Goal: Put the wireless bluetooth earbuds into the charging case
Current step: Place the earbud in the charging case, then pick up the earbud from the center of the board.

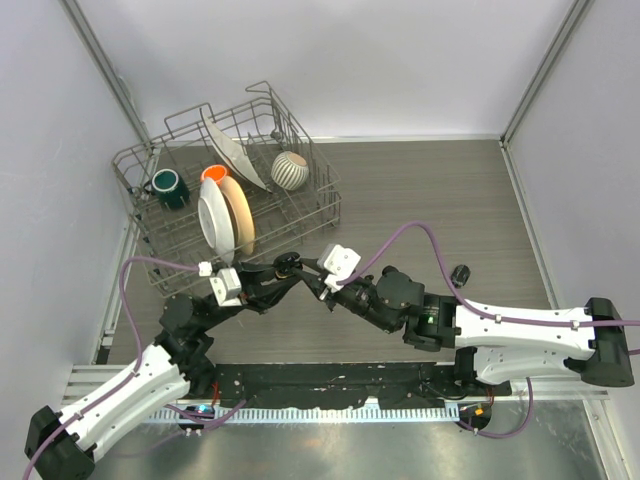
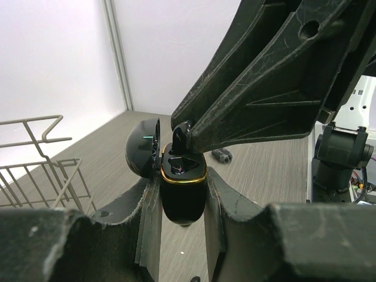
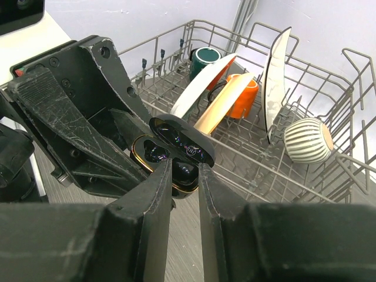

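Observation:
My left gripper point(image 2: 183, 183) is shut on the charging case point(image 2: 183, 202), a glossy black pebble with a gold rim, held above the table with its lid point(image 2: 143, 148) hinged open to the left. My right gripper point(image 3: 183, 167) is shut on a black earbud point(image 3: 184, 173) and holds it at the case's open top. In the left wrist view this earbud point(image 2: 181, 136) sits at the rim, over a socket. A small black object lies on the table to the right, also visible in the left wrist view point(image 2: 222, 155). From above, the two grippers point(image 1: 282, 268) point(image 1: 312, 274) meet at the table's middle.
A wire dish rack point(image 1: 327, 214) stands at the back left, close behind the grippers. It holds a green mug point(image 1: 168, 187), an orange cup point(image 1: 213, 173), plates point(image 1: 225, 215) and a ribbed white bowl point(image 1: 290, 170). Walls close in the table's sides and back.

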You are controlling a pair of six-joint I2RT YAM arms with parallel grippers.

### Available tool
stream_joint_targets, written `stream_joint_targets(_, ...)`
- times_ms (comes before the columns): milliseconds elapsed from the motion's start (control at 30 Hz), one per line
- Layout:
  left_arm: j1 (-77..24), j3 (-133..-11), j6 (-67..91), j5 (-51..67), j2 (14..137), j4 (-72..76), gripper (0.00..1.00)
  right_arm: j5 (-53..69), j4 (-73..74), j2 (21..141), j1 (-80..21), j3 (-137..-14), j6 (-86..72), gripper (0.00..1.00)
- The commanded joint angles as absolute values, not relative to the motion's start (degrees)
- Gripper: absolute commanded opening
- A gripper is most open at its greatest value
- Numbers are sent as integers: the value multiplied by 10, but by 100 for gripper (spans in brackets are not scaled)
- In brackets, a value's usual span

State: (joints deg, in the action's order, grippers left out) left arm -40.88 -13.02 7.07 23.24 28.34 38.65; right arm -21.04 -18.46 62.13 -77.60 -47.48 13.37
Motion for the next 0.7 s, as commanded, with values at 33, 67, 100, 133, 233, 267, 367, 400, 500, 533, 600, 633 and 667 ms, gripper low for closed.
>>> stream_joint_targets(33, -408, -139, 67, 213, 270, 440, 0, -207, -150, 628, -779, -503, 135, 5)
stream_joint_targets(67, -408, -137, 67, 214, 271, 441, 0, -207, -148, 630, -779, -506, 134, 7)
stream_joint_targets(100, -407, -137, 67, 214, 269, 442, 0, -206, -146, 635, -779, -513, 134, 14)
stream_joint_targets(133, -408, -136, 67, 214, 269, 442, 0, -205, -145, 638, -779, -516, 126, 18)
stream_joint_targets(233, -408, -135, 65, 211, 270, 441, 0, -211, -145, 642, -779, -528, 103, 41)
stream_joint_targets(267, -408, -134, 65, 212, 269, 441, 0, -216, -153, 643, -779, -529, 95, 53)
stream_joint_targets(367, -408, -132, 64, 213, 271, 440, 0, -233, -190, 632, -779, -526, 53, 67)
stream_joint_targets(400, -408, -132, 64, 214, 272, 441, 0, -237, -201, 628, -779, -522, 37, 70)
stream_joint_targets(500, -408, -132, 64, 213, 273, 442, 0, -271, -249, 600, -779, -509, 1, 79)
stream_joint_targets(533, -408, -130, 64, 213, 272, 442, 0, -279, -259, 591, -779, -505, 1, 80)
stream_joint_targets(600, -408, -130, 64, 211, 272, 441, 0, -306, -284, 560, -780, -494, -21, 83)
stream_joint_targets(633, -408, -129, 63, 211, 271, 441, 0, -320, -289, 550, -779, -491, -26, 85)
stream_joint_targets(667, -408, -129, 63, 209, 270, 442, 0, -342, -291, 534, -778, -489, -32, 90)
